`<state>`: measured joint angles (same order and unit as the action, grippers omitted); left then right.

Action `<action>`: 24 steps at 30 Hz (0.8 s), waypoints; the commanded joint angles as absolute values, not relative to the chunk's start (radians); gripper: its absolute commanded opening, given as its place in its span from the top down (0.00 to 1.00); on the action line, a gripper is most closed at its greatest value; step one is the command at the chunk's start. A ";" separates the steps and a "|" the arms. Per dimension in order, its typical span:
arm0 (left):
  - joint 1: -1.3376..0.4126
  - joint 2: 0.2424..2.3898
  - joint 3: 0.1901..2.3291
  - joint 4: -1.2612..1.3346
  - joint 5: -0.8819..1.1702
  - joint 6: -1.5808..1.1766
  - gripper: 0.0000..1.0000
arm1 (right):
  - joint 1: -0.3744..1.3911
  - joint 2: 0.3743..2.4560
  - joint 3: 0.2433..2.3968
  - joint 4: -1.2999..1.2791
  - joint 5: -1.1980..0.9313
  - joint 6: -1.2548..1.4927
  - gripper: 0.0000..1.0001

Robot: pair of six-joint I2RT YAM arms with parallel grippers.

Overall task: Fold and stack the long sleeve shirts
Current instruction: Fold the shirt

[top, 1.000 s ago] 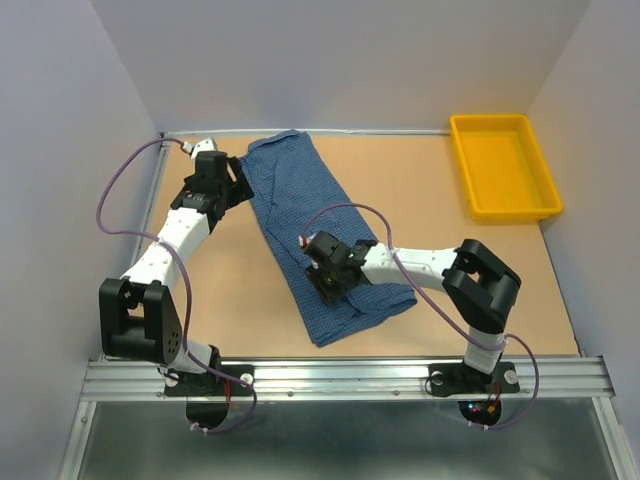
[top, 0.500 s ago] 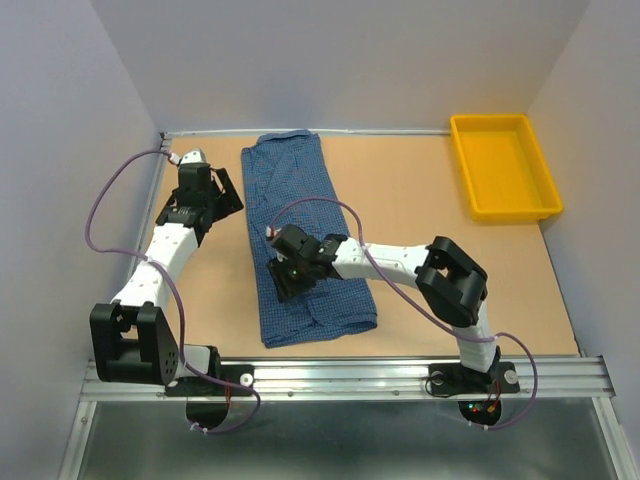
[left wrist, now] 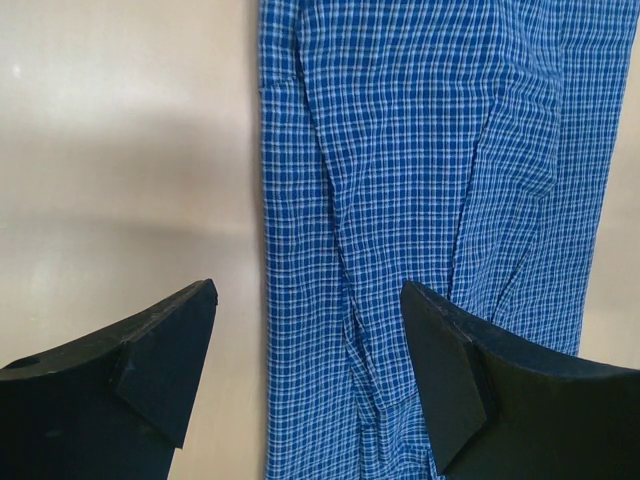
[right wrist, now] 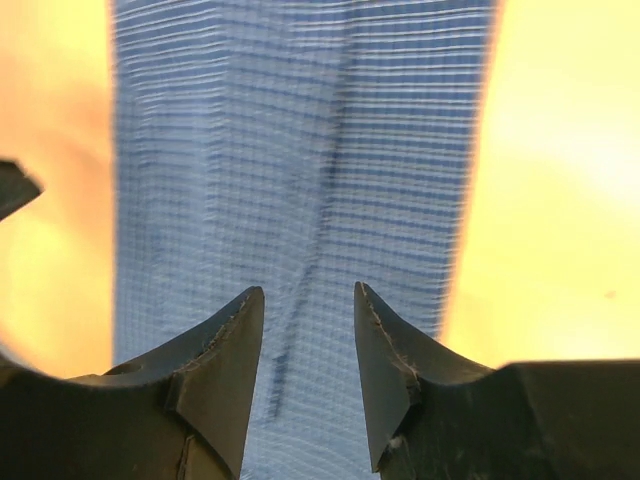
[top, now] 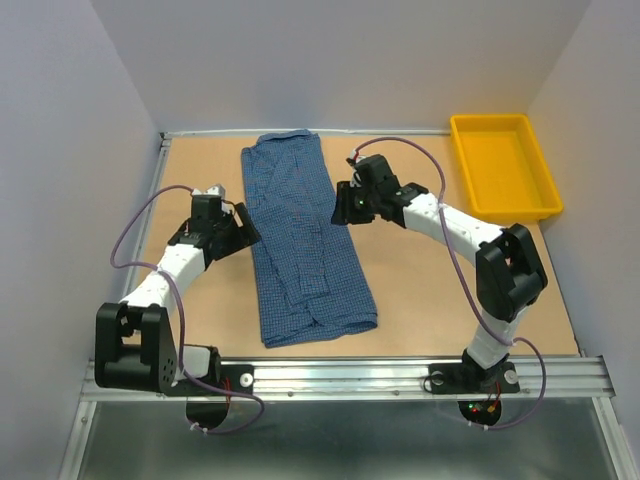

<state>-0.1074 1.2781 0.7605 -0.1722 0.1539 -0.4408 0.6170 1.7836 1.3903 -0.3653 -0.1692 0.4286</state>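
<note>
1. Tan table (top: pixel 450 290) carries the blue check shirt (top: pixel 300 240), a long folded strip left of centre.
2. Left tool (left wrist: pixel 307 300) gapes empty at its left edge; right tool (right wrist: pixel 308 295), jaws partly apart, holds nothing.
3. Pinching one layer could pull folds open.

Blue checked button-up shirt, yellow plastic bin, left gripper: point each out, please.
blue checked button-up shirt (top: pixel 300 240), top external view, middle of the cloth.
yellow plastic bin (top: pixel 500 165), top external view, its bare floor.
left gripper (left wrist: pixel 308 292), left wrist view, midway between its fingertips.
</note>
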 commanded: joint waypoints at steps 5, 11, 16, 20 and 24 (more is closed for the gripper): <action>-0.117 1.413 0.781 -0.055 0.169 -0.491 0.18 | 0.565 1.853 1.273 -0.204 -0.218 0.374 0.57; -0.118 1.569 0.848 -0.048 0.150 -0.509 0.24 | 0.565 1.829 1.131 -0.143 -0.215 0.413 0.59; -0.118 1.690 0.920 -0.048 0.143 -0.512 0.33 | 0.565 1.812 1.043 -0.086 -0.236 0.446 0.62; -0.121 1.794 1.008 -0.054 0.169 -0.508 0.43 | 0.566 1.804 0.985 -0.046 -0.242 0.501 0.67; -0.147 1.859 1.095 -0.075 0.169 -0.492 0.57 | 0.565 1.784 0.943 -0.009 -0.224 0.549 0.78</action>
